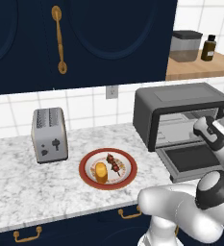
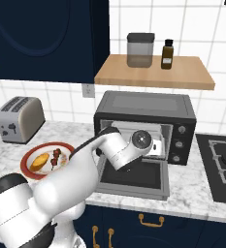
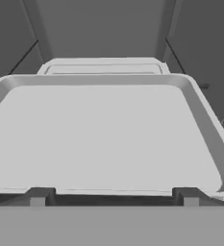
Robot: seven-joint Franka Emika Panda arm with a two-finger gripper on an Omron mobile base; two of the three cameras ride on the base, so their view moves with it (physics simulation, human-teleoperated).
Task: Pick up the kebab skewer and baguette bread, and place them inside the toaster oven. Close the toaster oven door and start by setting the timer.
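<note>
On plate (image 1: 87,169) left of oven (image 1: 180,103): bread (image 1: 101,172), skewer (image 1: 114,163) beside it. Bread light, stiff; grip across middle. Skewer thin (slippery stick), pinch meat. Door (image 1: 190,161) down. Gripper (image 3: 113,194) at oven mouth, jaws wide, empty.

Oven mouth open, arm in it

The toaster oven door (image 2: 134,180) lies flat; the robot's forearm (image 2: 124,150) blocks the toaster oven (image 2: 146,109) opening over its bare tray (image 3: 108,139).

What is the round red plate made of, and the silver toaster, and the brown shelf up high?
The round red-rimmed plate looks like glazed ceramic: smooth, patterned rim. The silver two-slot toaster looks like brushed metal, from its grey sheen. The light brown wall shelf looks like wood, though no grain shows clearly.
</note>
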